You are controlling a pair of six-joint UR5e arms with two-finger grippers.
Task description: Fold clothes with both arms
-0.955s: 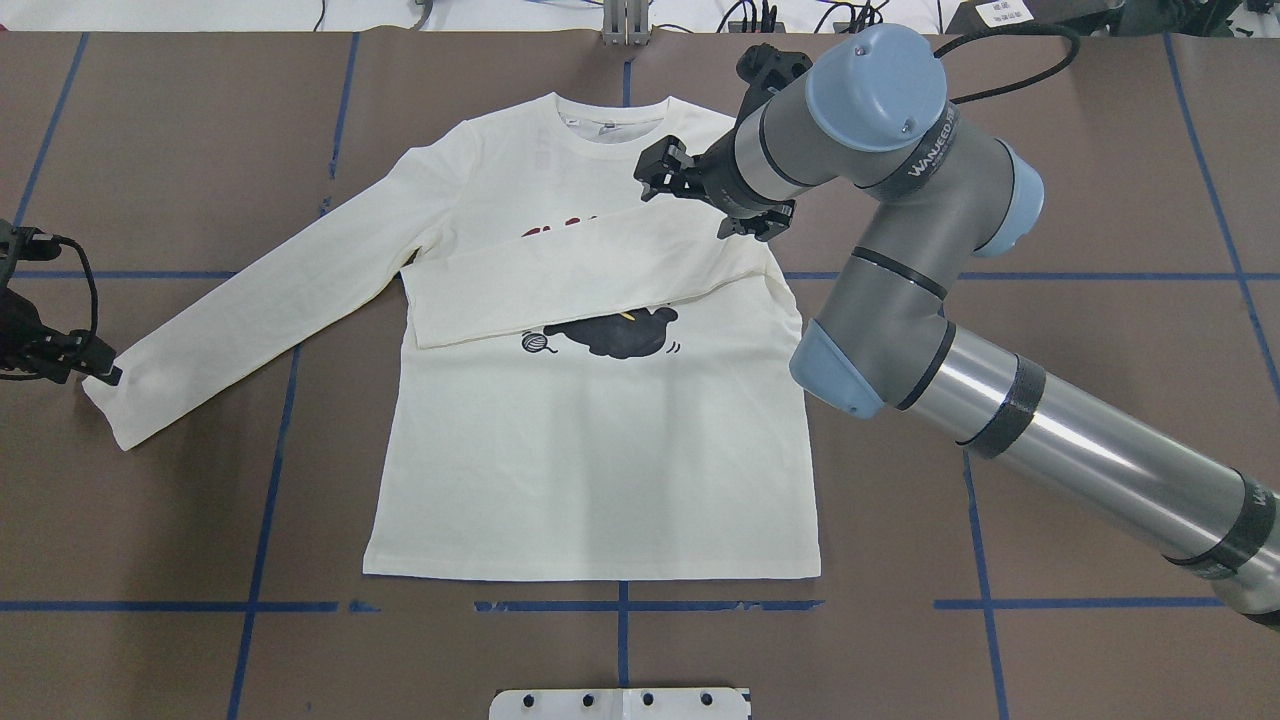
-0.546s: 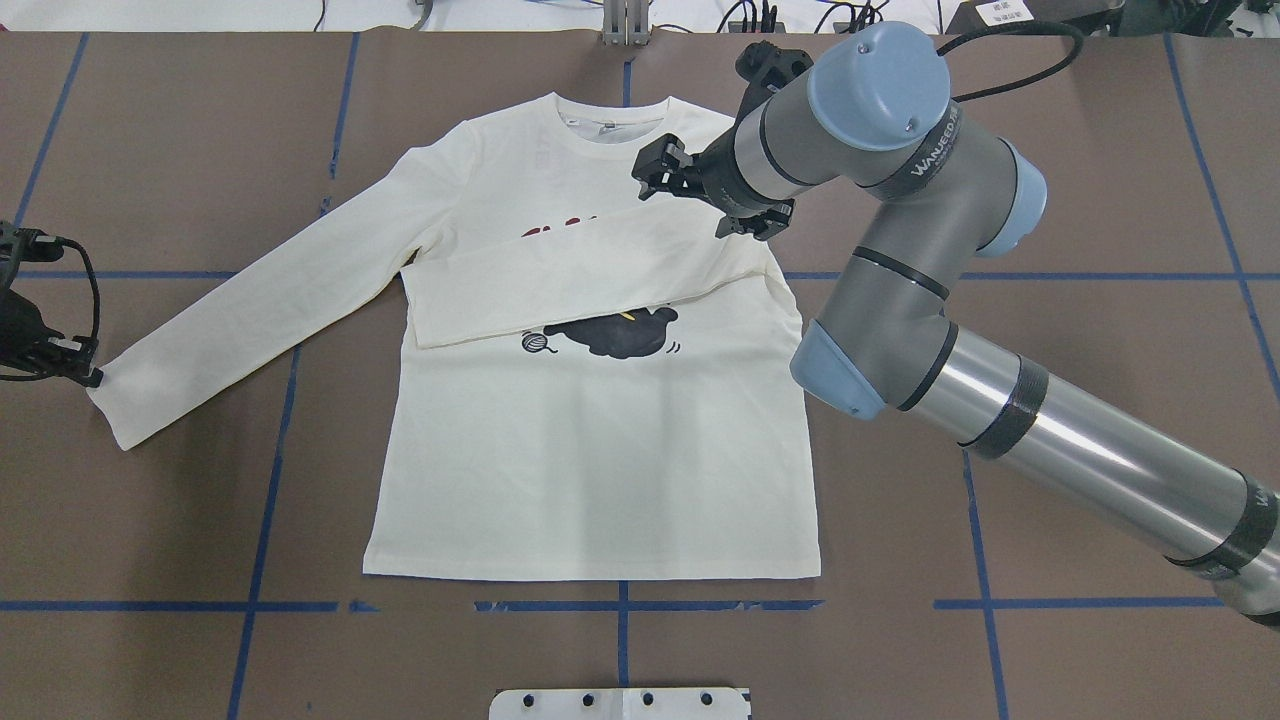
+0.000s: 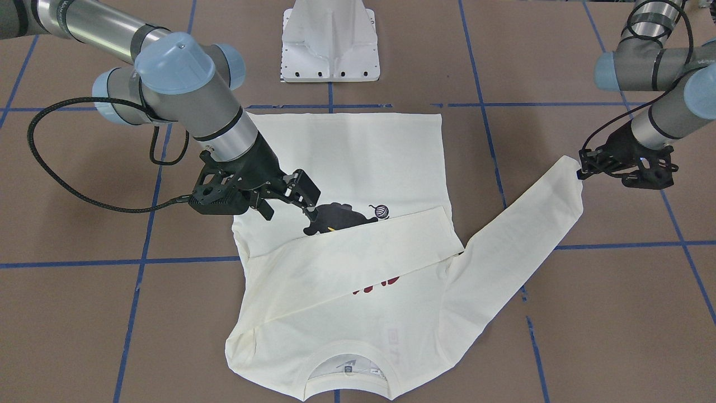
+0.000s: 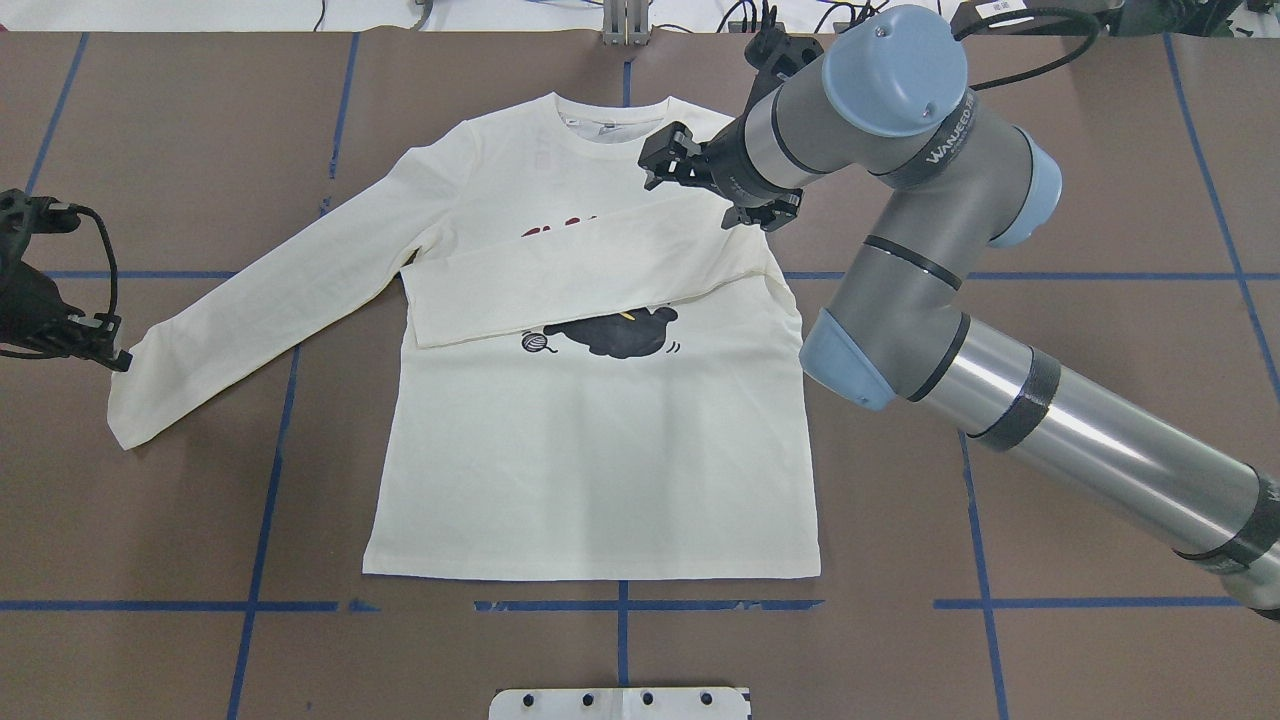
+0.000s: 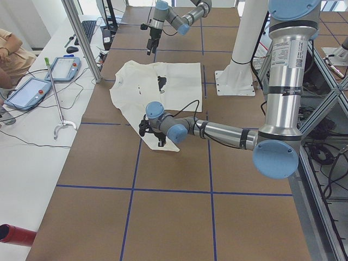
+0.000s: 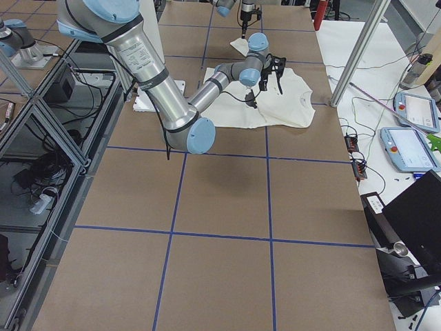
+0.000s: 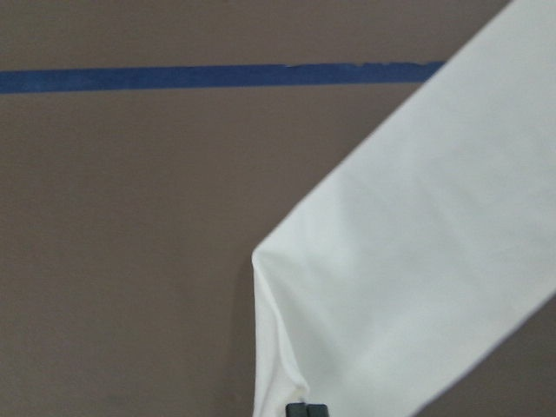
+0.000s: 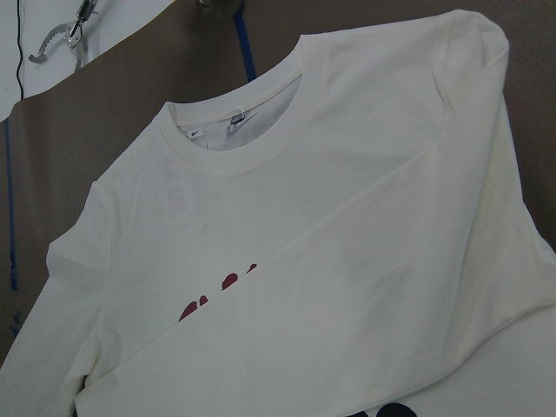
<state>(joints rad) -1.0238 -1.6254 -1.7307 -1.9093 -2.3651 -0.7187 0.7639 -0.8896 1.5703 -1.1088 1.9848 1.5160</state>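
Observation:
The cream long-sleeved T-shirt [image 4: 600, 450] lies flat and print-up on the brown table, collar at the far side. One sleeve [image 4: 580, 275] is folded across the chest, covering part of the red lettering and the top of the black cat [image 4: 625, 335]. The other sleeve [image 4: 250, 300] stretches out to the left. My left gripper [image 4: 118, 360] is shut on that sleeve's cuff; the left wrist view shows the cuff corner [image 7: 287, 347] bunched at the closed tips. My right gripper [image 4: 655, 165] hovers open and empty over the shirt's shoulder near the collar [image 8: 234, 148].
The white pedestal base [image 3: 330, 39] stands at the near table edge. Blue tape lines [image 4: 160, 606] grid the brown surface. Beyond the far edge a side table carries tablets [image 5: 32, 92] and cables, with a seated person [image 5: 11, 54] and a metal post [image 5: 81, 38].
My left gripper has shifted right with the cuff, drawing the sleeve end inward. My right gripper has moved a little upward, above the shoulder.

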